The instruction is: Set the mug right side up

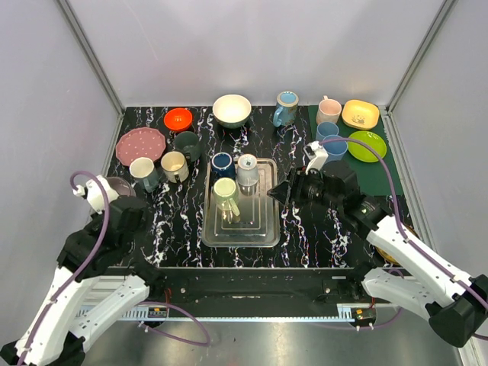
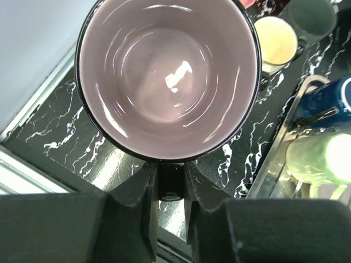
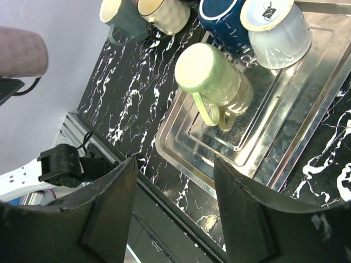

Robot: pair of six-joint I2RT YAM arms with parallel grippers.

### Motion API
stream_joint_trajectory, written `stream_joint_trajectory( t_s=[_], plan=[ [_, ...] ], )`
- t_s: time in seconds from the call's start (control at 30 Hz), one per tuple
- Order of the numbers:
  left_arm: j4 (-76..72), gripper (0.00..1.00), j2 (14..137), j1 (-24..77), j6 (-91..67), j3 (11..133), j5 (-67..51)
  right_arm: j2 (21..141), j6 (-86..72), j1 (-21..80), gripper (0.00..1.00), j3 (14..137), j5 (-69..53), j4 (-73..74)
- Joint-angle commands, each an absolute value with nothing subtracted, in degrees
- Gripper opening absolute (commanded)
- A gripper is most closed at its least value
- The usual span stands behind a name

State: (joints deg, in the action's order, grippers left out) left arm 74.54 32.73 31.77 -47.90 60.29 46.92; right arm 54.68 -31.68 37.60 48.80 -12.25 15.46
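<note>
left fingers (image 2: 152,189) gripping mug (image 2: 167,82) by handle (image 2: 171,183), mouth facing wrist, near left edge of counter (image 1: 305,229) | right fingers (image 3: 241,205) hanging spread, idle | risk: letting go while tilting, mug toppling off edge

The black marbled table (image 1: 175,221) carries a metal tray (image 1: 207,229) at centre, a pink plate (image 1: 140,145), red bowl (image 1: 178,119), white bowl (image 1: 232,110) and grey-blue mug (image 1: 286,108) along the back, and a green mat (image 1: 380,175) at right.

Left gripper (image 2: 170,178) sits nearly closed, seemingly pinching the mug (image 2: 167,82); right gripper (image 3: 174,167) hangs with jaws spread wide.
</note>
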Motion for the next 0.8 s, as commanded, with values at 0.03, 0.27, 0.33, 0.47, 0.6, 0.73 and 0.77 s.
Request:
stream_joint_trajectory(
  t_s=[0.03, 0.27, 0.33, 0.47, 0.6, 0.73, 0.77],
  plan=[
    [70.06, 0.00, 35.32, 29.37, -51.24, 55.90, 48.79, 51.86, -30.50, 37.88, 0.63, 47.64, -14.32, 11.95],
    [55.84, 0.00, 39.01, 7.60, -37.37, 54.58, 31.85, 50.18, -30.59, 37.97, 0.63, 46.67, -14.59, 11.78],
    [53.19, 0.00, 41.47, -1.35, -34.02, 54.05, 23.93, 50.01, -30.76, 37.88, 0.63, 46.67, -14.85, 11.69],
    [47.13, 0.00, 47.89, -5.96, -33.49, 53.71, 21.46, 49.66, -30.76, 37.97, 0.63, 46.41, -14.85, 11.60],
    [39.30, 0.00, 53.69, -14.84, -32.78, 51.34, 13.72, 49.05, -30.24, 37.97, 0.63, 46.41, -14.07, 12.83],
    [34.11, 0.00, 61.24, -17.48, -32.52, 49.75, 13.89, 48.25, -29.97, 37.88, 0.62, 45.70, -13.80, 13.18],
    [32.62, 0.00, 62.13, -18.27, -32.17, 49.31, 13.80, 48.43, -29.97, 37.88, 0.63, 45.70, -13.80, 13.36]
  ],
)
